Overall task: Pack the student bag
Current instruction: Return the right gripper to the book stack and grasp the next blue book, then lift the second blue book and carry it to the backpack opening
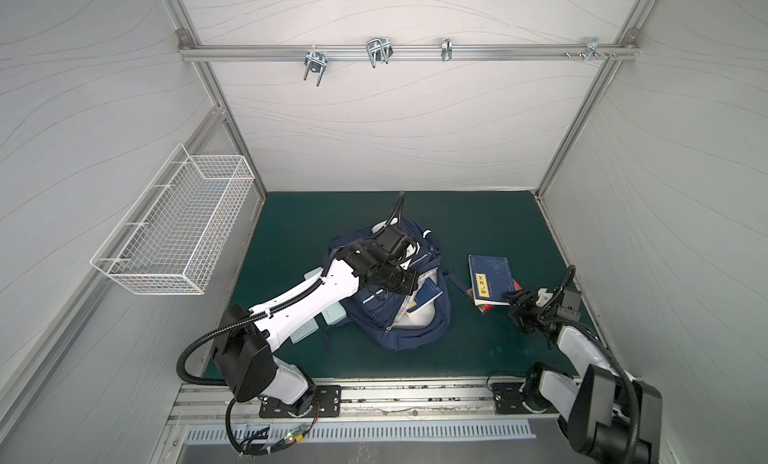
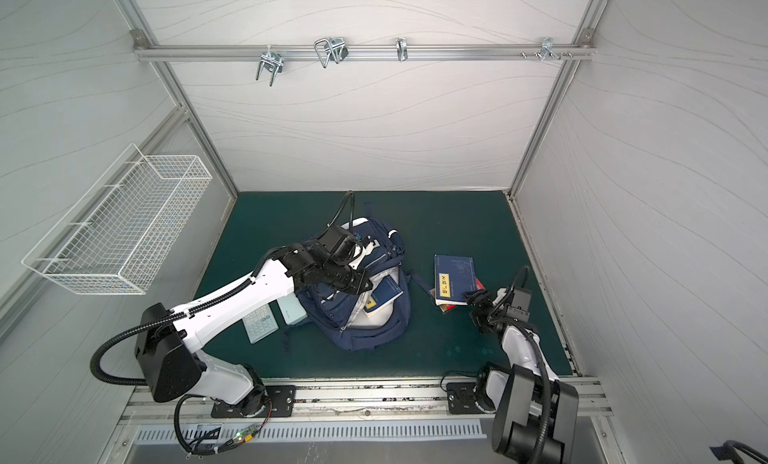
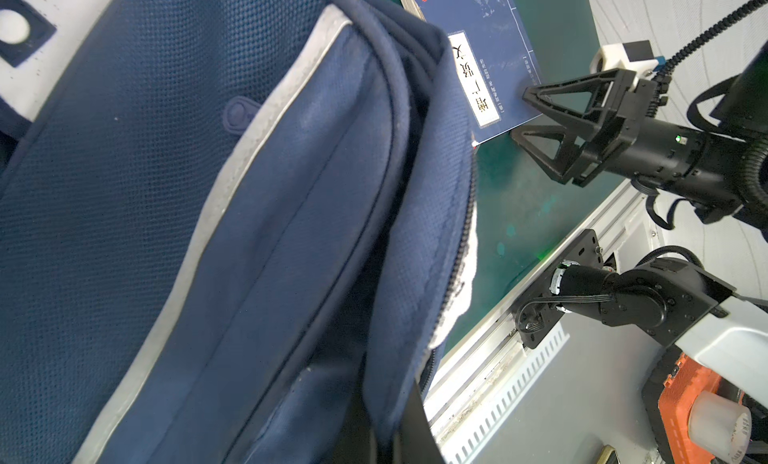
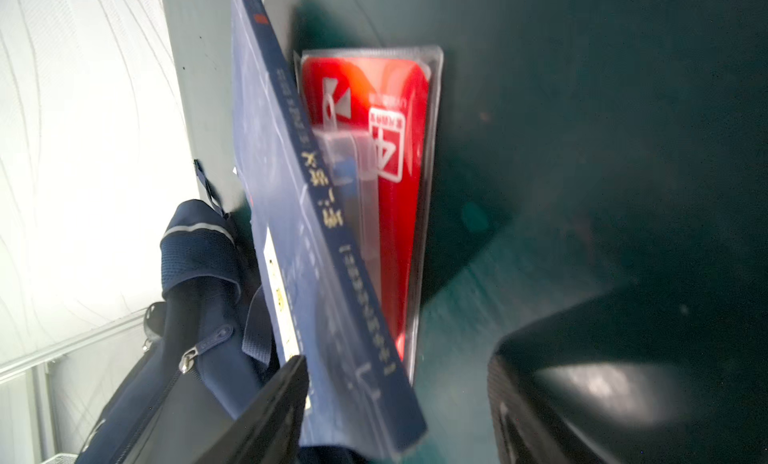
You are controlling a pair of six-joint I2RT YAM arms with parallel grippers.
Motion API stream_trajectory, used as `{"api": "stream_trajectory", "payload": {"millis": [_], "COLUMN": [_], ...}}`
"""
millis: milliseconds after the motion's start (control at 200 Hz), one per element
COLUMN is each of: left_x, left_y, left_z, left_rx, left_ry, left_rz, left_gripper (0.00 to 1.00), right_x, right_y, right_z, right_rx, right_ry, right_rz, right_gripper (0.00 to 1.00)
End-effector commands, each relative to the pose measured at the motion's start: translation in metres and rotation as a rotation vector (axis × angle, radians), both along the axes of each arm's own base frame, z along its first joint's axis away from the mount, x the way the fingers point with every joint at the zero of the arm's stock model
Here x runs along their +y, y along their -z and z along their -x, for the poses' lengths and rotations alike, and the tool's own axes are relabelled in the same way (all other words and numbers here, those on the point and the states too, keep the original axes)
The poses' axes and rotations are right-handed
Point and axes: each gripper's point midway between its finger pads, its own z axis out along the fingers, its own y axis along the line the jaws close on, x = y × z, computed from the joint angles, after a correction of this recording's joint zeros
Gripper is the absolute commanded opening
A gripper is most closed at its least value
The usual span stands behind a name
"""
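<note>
The student bag (image 1: 399, 329) (image 2: 374, 337), navy with grey stripes, lies open in the middle of the green mat. A blue book (image 1: 428, 296) sticks out of its mouth. My left gripper (image 1: 409, 284) (image 3: 395, 441) is shut on the bag's fabric (image 3: 166, 192) at the edge of the opening. To the right, a second blue book (image 1: 490, 275) (image 4: 291, 217) rests tilted on a red packet (image 4: 399, 192) in clear plastic. My right gripper (image 1: 513, 298) (image 3: 521, 115) (image 4: 399, 366) is open, its fingers straddling that book's near corner.
A pale calculator (image 2: 259, 325) and a light teal case (image 2: 293, 310) lie left of the bag, partly under my left arm. A white wire basket (image 1: 178, 233) hangs on the left wall. Metal hooks (image 1: 378, 53) sit on the back rail.
</note>
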Motion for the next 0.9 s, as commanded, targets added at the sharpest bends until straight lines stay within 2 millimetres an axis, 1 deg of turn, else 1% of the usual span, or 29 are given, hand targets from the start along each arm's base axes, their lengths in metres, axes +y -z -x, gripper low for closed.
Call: {"api": "stream_trajectory", "payload": {"millis": [0,115,270,320,385,465,575,665,785,896], "left_x": [-0.008,-0.009,-0.01,-0.01,-0.01,-0.01,-0.009,-0.008,-0.006,-0.003], "left_y": [-0.03,-0.031,-0.03,-0.029,-0.028,-0.028,-0.03,-0.033,-0.037,-0.045], "left_z": [-0.006,-0.007,-0.008,-0.008,-0.008,-0.009,-0.008,-0.009,-0.013,-0.016], "left_rx": [-0.076,-0.077,-0.075,-0.071,-0.069,-0.068,-0.072,-0.079,-0.101,-0.13], "left_ry": [0.002,0.004,0.004,0.003,0.002,0.001,-0.002,-0.006,-0.015,-0.021], "left_rz": [0.094,0.093,0.092,0.09,0.087,0.085,0.085,0.086,0.071,0.055], "left_gripper": [0.0,0.0,0.0,0.0,0.0,0.0,0.0,0.0,0.0,0.0], "right_x": [-0.002,-0.002,-0.005,-0.004,-0.004,-0.005,-0.004,-0.004,-0.004,0.003], "right_y": [-0.007,-0.008,-0.005,-0.006,-0.006,-0.007,-0.012,-0.02,-0.038,-0.066], "right_z": [-0.015,-0.021,-0.022,-0.023,-0.024,-0.025,-0.026,-0.025,-0.023,-0.02], "right_rx": [-0.071,-0.095,-0.093,-0.099,-0.101,-0.102,-0.113,-0.126,-0.162,-0.219], "right_ry": [-0.01,-0.026,-0.027,-0.033,-0.039,-0.044,-0.053,-0.058,-0.05,-0.062], "right_rz": [-0.009,-0.009,0.009,0.003,0.004,0.012,0.015,0.022,0.035,0.013], "right_gripper": [0.59,0.47,0.38,0.32,0.27,0.17,0.08,0.0,0.0,0.0]}}
